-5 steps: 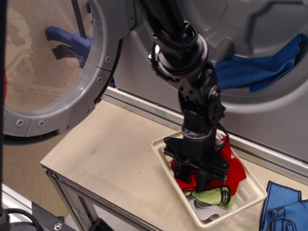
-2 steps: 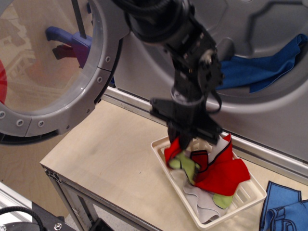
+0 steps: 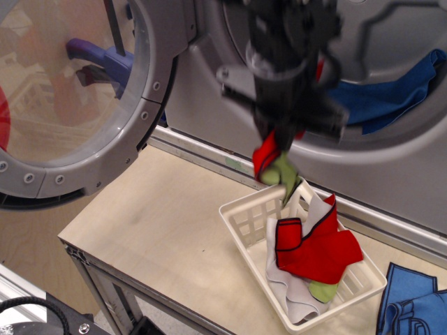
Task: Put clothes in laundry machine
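My gripper [image 3: 281, 143] is shut on a red and lime-green cloth piece [image 3: 274, 167] and holds it in the air above the white slatted basket [image 3: 246, 222], in front of the lower rim of the laundry machine's drum [image 3: 391, 42]. The arm is motion-blurred. More clothes [image 3: 314, 248], red with black edging, white and lime-green, lie in the basket and partly stick up over its far wall. The machine's round clear-windowed door [image 3: 77, 98] stands open at the left. A blue cloth [image 3: 391, 98] lies inside the drum.
The basket sits on a pale wooden table [image 3: 160, 223] in front of the machine. A blue cloth [image 3: 412, 307] lies on the table at the bottom right. The table's front edge runs along the lower left.
My gripper has closed on a cloth piece in the basket and risen with it, from down in the basket up toward the drum opening. The remaining clothes have shifted and unfolded.
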Tool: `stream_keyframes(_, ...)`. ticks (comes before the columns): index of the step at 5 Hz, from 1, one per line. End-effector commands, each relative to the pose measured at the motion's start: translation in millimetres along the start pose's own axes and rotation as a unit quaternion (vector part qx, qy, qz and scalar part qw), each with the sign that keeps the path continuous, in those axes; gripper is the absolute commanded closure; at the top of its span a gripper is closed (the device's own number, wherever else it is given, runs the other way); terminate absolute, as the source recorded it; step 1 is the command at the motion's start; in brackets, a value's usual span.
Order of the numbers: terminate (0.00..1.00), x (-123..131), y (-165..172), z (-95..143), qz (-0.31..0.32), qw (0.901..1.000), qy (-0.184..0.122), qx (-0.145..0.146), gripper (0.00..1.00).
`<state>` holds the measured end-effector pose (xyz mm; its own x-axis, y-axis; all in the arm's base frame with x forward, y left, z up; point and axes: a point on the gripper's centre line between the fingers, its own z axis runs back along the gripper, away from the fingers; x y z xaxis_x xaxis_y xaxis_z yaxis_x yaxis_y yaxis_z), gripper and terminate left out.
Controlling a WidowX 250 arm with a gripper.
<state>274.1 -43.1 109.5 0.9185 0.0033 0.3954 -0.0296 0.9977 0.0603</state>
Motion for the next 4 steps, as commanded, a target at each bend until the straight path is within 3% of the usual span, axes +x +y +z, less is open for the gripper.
stream_keyframes(1,0.0,48.1,1.7,37.4,0.004,0.9919,-0.126,0.011,1.0)
stream_keyframes(2,0.0,77.3,14.7,33.8,0.02,0.9862,-0.162,0.029,1.0)
stream_keyframes(4,0.0,119.5,26.0,3.2,0.021,0.9769,-0.202,0.065,1.0)
